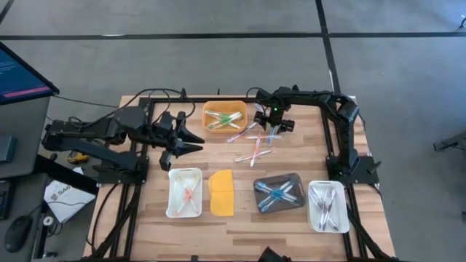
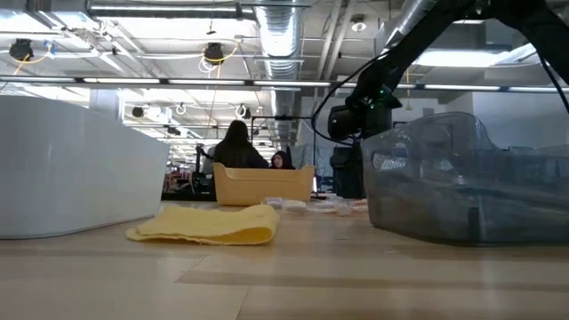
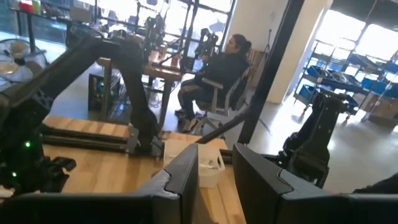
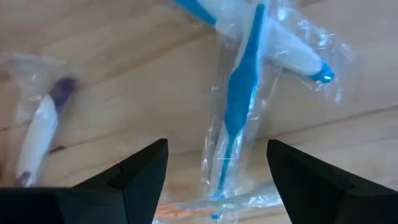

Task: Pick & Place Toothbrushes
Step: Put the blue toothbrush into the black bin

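While the right arm hangs over the loose pile at the back of the pale wooden slatted table (image 1: 240, 225), we size the scene up from the big things down. Four trays sit on that table: the orange plastic tub (image 1: 224, 116) at the back with several wrapped brushes in it, the white rectangular tray (image 1: 185, 192) in front with a pink brush inside, the dark smoky tray (image 1: 279, 193) holding blue ones, and the white tray (image 1: 328, 206) far right with pale ones. A folded yellow-orange cloth (image 1: 221, 193) lies between the white and dark trays.

The left gripper (image 1: 191, 140) waits off to the side, raised and level, jaws only partly parted with nothing between them.

Now the action: the right gripper (image 4: 217, 165) points straight down, jaws spread wide and empty, just above the loose toothbrushes (image 1: 256, 142) scattered beside the orange tub. Right under it lies a blue toothbrush in a crinkly clear wrapper (image 4: 239, 99), with a white-and-purple one (image 4: 40, 134) off to one side.

Our read: we straddle the blue handle at its slim middle, where it lies clear of the neighbour crossing it at the head. We'd drop squarely, pinch handle rather than loose film, and lift straight up, since the wrapper could slip or drag a neighbour along.
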`<state>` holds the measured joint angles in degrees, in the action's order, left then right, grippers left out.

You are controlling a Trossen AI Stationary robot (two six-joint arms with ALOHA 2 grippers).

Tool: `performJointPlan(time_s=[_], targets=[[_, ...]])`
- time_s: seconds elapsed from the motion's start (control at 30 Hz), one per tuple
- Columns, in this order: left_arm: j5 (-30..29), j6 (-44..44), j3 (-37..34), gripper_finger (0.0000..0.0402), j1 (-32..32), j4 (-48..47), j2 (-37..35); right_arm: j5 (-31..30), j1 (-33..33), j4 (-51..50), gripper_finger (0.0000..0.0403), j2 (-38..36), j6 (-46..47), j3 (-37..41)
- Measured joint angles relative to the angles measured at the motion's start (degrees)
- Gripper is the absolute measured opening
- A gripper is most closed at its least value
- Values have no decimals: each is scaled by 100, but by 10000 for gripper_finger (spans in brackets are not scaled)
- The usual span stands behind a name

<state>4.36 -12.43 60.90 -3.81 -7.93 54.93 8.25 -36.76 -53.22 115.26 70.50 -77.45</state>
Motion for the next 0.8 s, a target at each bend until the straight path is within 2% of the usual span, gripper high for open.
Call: performJointPlan(time_s=[0.23, 0.37, 0.6, 0.8], targets=[[-62, 7, -4, 95, 0, -204, -171, -145, -91, 115, 266, -7, 377, -7], [-114, 11, -7, 95, 0, -374, -247, -229, -94, 117, 238, -7, 498, -7], [-114, 7, -2, 95, 0, -403, -318, -237, -104, 129, 124, 26, 409, -7], [-114, 9, -2, 95, 0, -528, -331, -236, -56, 110, 28, 26, -39, -7]])
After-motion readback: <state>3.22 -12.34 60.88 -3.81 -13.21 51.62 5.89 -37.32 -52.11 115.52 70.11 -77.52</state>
